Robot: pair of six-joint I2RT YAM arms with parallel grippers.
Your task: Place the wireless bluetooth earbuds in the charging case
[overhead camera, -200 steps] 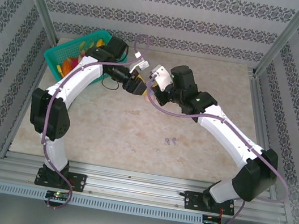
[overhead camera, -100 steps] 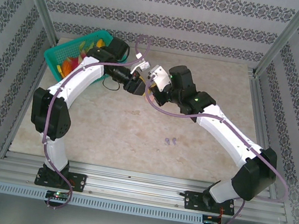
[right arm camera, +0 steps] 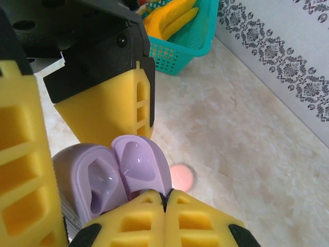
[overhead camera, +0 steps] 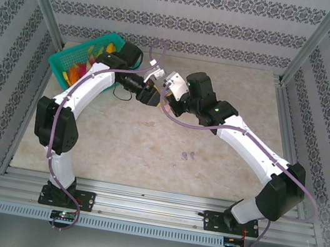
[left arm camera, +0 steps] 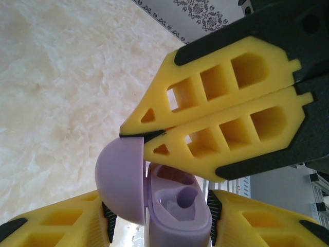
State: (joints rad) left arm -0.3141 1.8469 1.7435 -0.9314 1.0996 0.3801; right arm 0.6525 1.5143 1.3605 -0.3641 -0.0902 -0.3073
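One teal basket of yellow and orange bits is sat at the far left corner of the table. Two arms are counted, and they meet in the middle of the far half.

The left arm is raised from its base, bent at the elbow and stretched forward and inward past the basket, with the wrist turned toward the other arm. One lilac charging case is clamped at its base between the yellow fingers of the left gripper and held up off the table. Its lid is swung open to one side, and the moulded sockets inside can be seen.

The right gripper is brought in tip-first against that case. Its two fingers are pressed together, and the lid's rim looks to be nipped right at the tips. One round pink thing is lying on the table beyond the case; what it is can't be told.

Two wireless bluetooth earbuds are counted, both pale lilac. They are lying just beside each other on the bare table, nearer the bases and well apart from the case.

The right arm is folded at its elbow on the right side, and the long forearm is angled forward and leftward to the meeting point.
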